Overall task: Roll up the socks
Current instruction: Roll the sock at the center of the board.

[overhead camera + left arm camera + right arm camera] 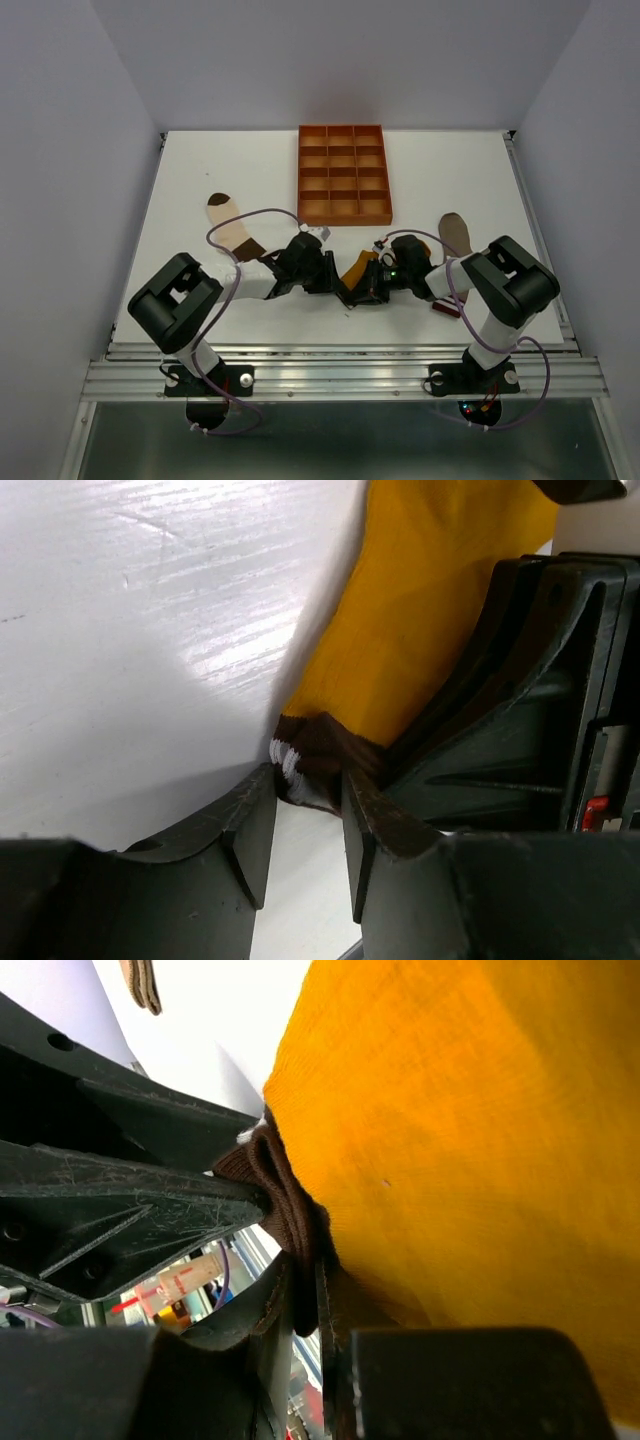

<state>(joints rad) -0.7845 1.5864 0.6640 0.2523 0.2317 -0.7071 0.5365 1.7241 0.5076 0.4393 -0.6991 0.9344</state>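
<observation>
One mustard sock (357,268) at centre of near edge of table (200,180): right gripper (300,1285) clamped on its brown cuff (285,1210), left gripper (308,805) half-closed round same cuff (grip not certain); seat left jaws fully before rolling.

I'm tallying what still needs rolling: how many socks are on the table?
3. The cream sock lies at the left, the mustard-yellow sock in the middle, the taupe sock at the right. Another might be hidden from view.

Arms converge centre; right gripper (303,1300) clamped; left gripper (305,820) narrow, perhaps gripping.
</observation>
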